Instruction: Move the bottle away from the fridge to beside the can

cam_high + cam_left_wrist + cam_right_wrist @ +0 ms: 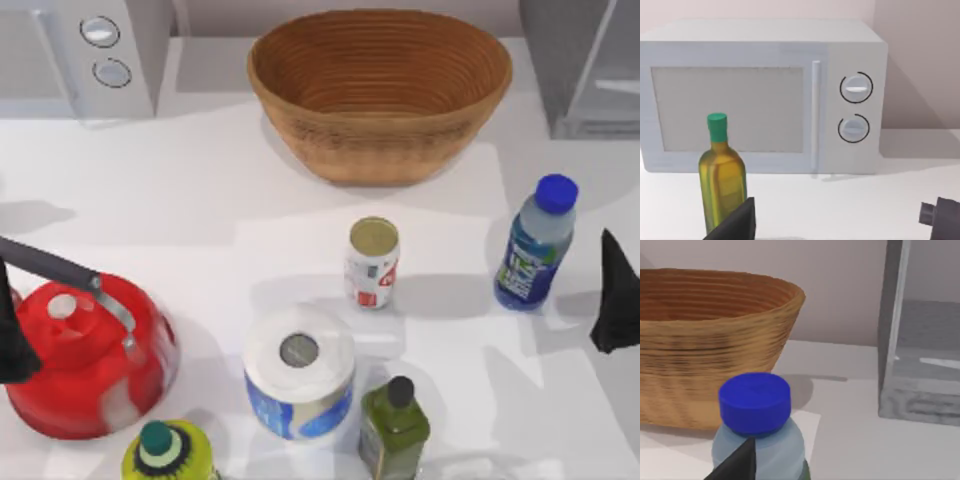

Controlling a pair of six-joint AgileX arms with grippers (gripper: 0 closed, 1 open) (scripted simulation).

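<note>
The bottle [536, 243] stood upright on the table [200, 190] toward its right side, in front of the fridge [585, 62] at the back right corner and well apart from the can [372, 262], which stood near the table's middle. Its label was blue and green, with white lettering too small to read; the can carried a red mark on white, also unreadable. The right gripper [616, 295] hung just beside the bottle at the right edge, not touching it; whether it was open or closed I cannot tell. In the right wrist view the bottle's blue cap [755, 402] sat close below the camera, with the basket [705, 340] behind it.

The left gripper [12, 335] was parked at the left edge by the red kettle [90, 355]; its state could not be made out either. A paper roll [299, 385], an olive bottle [394, 425] and a yellow-green bottle [168, 455] stood along the front, and a microwave [105, 50] at the back left.
</note>
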